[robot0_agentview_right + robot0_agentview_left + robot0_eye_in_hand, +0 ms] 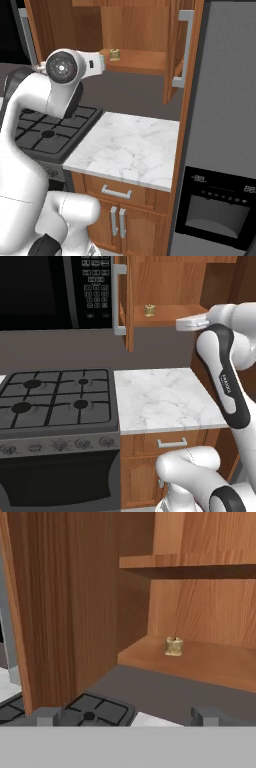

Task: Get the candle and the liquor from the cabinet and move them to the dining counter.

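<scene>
The candle (149,310) (115,54) (173,646), a tiny tan-gold cylinder, stands upright on the lower shelf of the open wooden cabinet (172,315) (145,61) (210,664). My gripper (182,324) (102,61) (128,717) hovers in front of that shelf at about its height, a short way from the candle and pointing at it. Its jaws stand wide open with nothing between them. In the hand view the candle sits above and between the two fingertips (50,716). The liquor and the dining counter are out of view.
Below the cabinet lie a small marble slab (160,398) (125,147) and a gas stove (55,398) (45,130). A black microwave (50,291) hangs left of the open cabinet door (129,301). The right door (177,50) swings out beside a tall grey refrigerator (225,125).
</scene>
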### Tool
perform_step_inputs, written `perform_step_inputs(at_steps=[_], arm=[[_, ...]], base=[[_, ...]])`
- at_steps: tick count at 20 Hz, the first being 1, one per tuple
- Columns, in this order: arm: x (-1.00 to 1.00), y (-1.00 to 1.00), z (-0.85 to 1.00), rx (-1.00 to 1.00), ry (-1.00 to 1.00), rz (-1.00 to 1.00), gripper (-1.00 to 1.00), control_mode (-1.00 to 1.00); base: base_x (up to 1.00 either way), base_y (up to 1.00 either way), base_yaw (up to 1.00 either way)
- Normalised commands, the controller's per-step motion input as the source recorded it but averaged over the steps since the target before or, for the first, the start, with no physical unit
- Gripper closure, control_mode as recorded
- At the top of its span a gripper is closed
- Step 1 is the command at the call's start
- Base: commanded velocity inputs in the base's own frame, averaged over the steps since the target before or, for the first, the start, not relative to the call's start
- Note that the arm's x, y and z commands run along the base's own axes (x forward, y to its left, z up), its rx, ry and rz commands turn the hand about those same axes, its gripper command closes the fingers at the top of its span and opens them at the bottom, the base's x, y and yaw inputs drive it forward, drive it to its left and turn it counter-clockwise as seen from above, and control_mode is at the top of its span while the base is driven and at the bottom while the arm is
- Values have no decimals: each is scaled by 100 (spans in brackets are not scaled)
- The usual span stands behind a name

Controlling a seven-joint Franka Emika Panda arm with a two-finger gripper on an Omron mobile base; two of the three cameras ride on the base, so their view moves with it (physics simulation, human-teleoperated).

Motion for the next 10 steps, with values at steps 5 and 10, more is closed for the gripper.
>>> perform_step_inputs(at_steps=[5,10], arm=[[44,-16,0,2,0,0,-100,-100],[44,-19,0,3,0,0,-100,-100]], base=[[0,0,0],[0,0,0]])
